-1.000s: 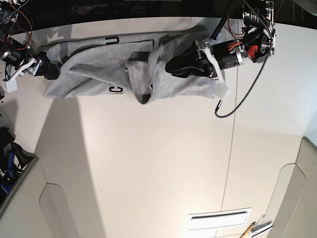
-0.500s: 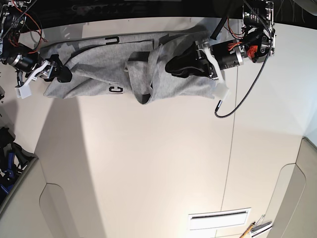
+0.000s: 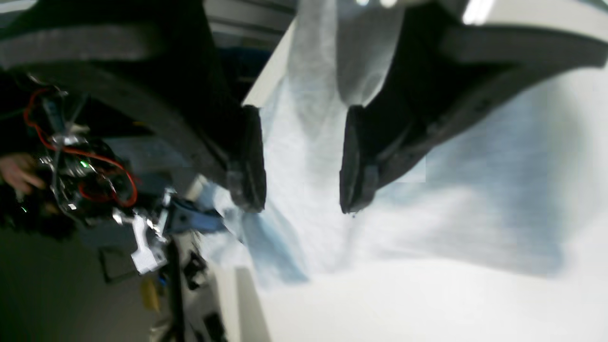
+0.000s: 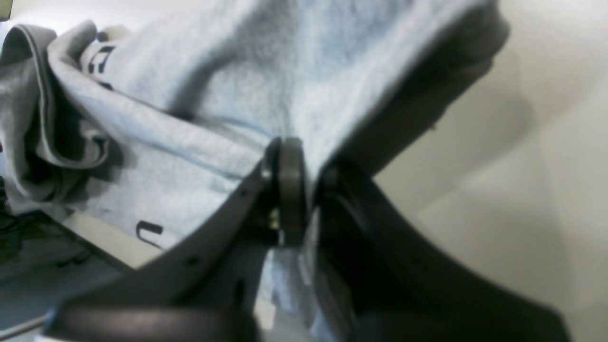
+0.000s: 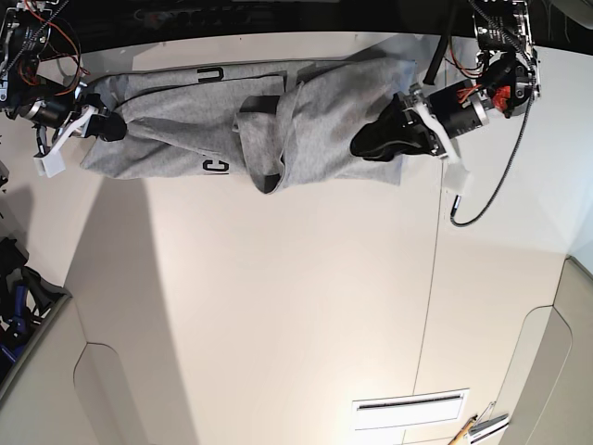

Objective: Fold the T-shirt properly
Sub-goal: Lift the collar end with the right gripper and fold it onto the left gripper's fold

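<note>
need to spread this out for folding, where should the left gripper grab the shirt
The outer edge of the T-shirt by the left gripper, probably coming in from the bare table beside it: cloth lies flattest there, while the middle is bunched.

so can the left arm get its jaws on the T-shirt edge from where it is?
Probably yes: the left gripper stands open with T-shirt fabric already between its jaws, nothing else in the way.

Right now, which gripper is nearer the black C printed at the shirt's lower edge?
Right. The right gripper pinches the T-shirt at its end, left of the black C in the base view. The left gripper sits open over the opposite end, farther away.
</note>
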